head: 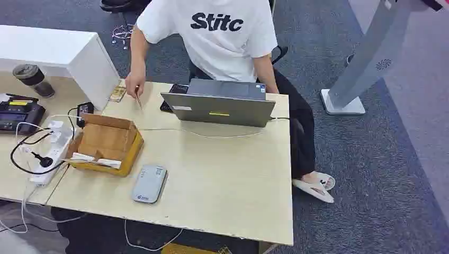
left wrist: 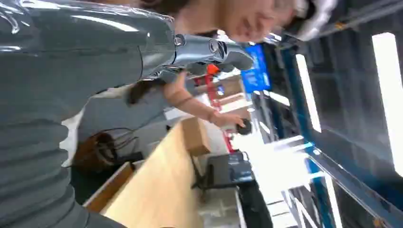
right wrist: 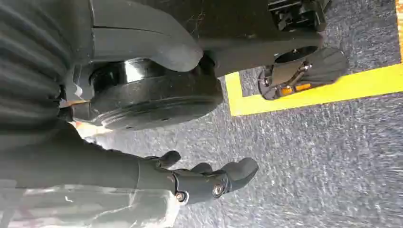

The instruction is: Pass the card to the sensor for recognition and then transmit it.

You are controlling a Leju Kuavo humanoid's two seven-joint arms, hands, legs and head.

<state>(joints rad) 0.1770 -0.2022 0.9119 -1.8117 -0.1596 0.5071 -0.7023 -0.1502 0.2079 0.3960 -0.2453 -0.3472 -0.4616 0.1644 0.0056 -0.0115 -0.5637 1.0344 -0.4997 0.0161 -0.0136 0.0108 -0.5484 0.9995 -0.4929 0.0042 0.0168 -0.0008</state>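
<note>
Pale wooden table [head: 222, 174], grey carpet [head: 370, 159], yellow floor line [right wrist: 332, 88]

The right hand [right wrist: 199, 183] hangs over the floor, dark fingers loosely extended and empty; the left hand [left wrist: 209, 50] holds nothing visible.

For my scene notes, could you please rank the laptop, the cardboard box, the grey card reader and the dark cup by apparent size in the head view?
1. laptop
2. cardboard box
3. grey card reader
4. dark cup

The cup lies farther from the camera, so its last place is less certain.
</note>
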